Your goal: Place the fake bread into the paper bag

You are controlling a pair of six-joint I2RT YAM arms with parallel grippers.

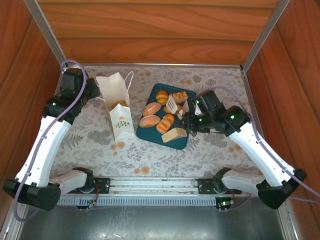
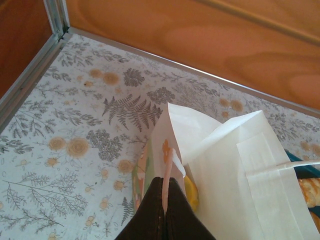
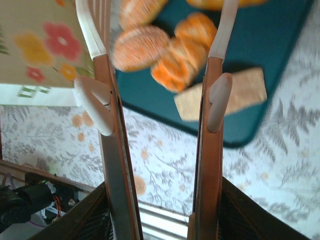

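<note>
The white paper bag [image 1: 119, 107] stands upright left of the dark teal tray [image 1: 148, 133]. My left gripper [image 1: 95, 90] is shut on the bag's handle, the strap pinched between the dark jaws [image 2: 165, 187]. One golden roll [image 2: 192, 195] lies inside the bag. Several glossy rolls [image 1: 152, 108] and a pale wedge [image 1: 174, 135] lie on the tray. My right gripper [image 1: 192, 117] holds a pair of wood-and-white tongs [image 3: 112, 150], whose slotted tip [image 1: 172, 104] hovers over the rolls [image 3: 140, 47]. The wedge [image 3: 227, 95] lies below the tongs' arms.
Wooden walls with metal corner posts [image 1: 47, 35] enclose the floral tablecloth [image 1: 90, 145] on three sides. The arms' base rail [image 1: 150, 187] runs along the near edge. The bag sits close to the back left corner [image 2: 62, 30].
</note>
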